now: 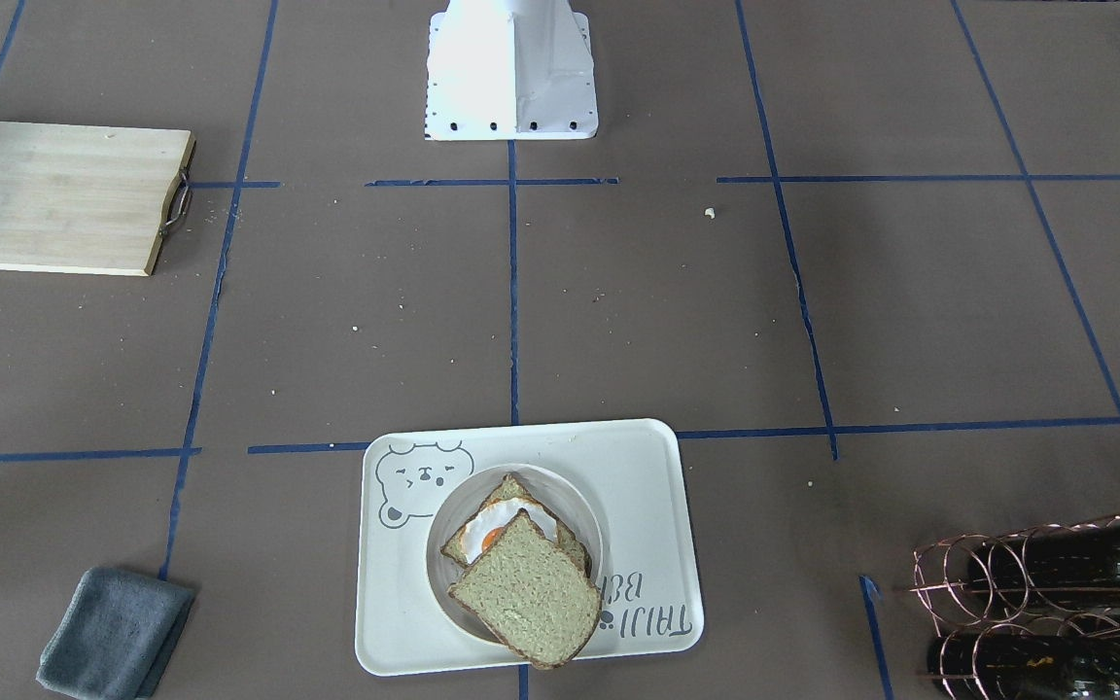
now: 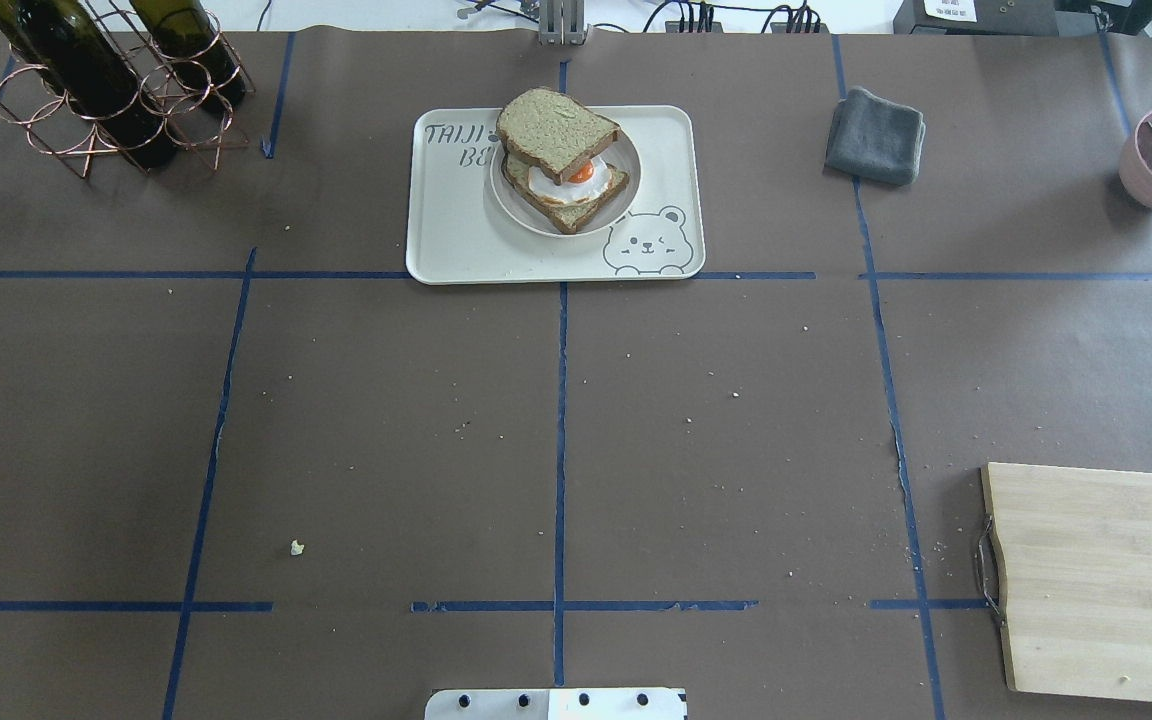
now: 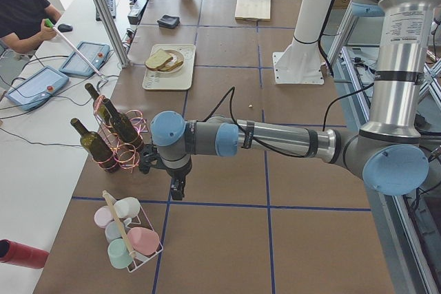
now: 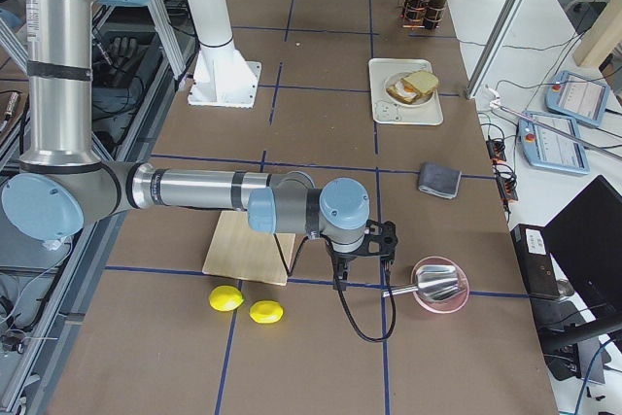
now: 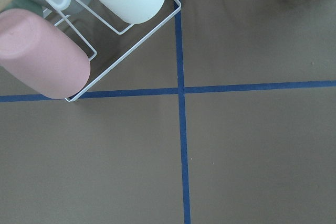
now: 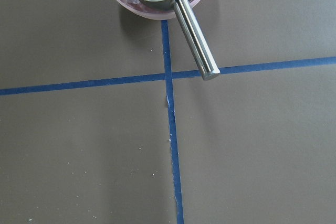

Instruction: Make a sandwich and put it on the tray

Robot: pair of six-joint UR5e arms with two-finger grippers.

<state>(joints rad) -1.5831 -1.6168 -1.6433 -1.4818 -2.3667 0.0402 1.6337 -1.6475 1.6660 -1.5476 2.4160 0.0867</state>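
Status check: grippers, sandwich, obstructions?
Left gripper by cup rack, right gripper by pink bowl; jaw state unreadable. Sandwich stacked on plate, plate on tray, top slice skewed. Both arms well clear of tray.

This is a robotics lab with a test bench, not a real kitchen. The table [image 2: 386, 420] is covered in brown paper and marked into a grid with blue tape [image 2: 560, 450]. A left arm [image 3: 275, 139] and a right arm [image 4: 194, 187], both industrial, reach over it, and a white pedestal [image 1: 509, 68] is fixed to the top. Metal frame posts [image 3: 103, 12] line one edge. A person [image 3: 21, 8] sits at a side bench with control tablets [image 3: 84, 58], a keyboard [image 3: 108, 1] and what may be a dark screen [image 4: 583, 230]. Kitchen things stand about on the paper: wine bottles [image 3: 126, 129], cups [image 3: 143, 239], a cutting board [image 4: 248, 245], lemons [image 4: 225, 298], and a sandwich [image 2: 561, 160] on a tray [image 2: 456, 240].
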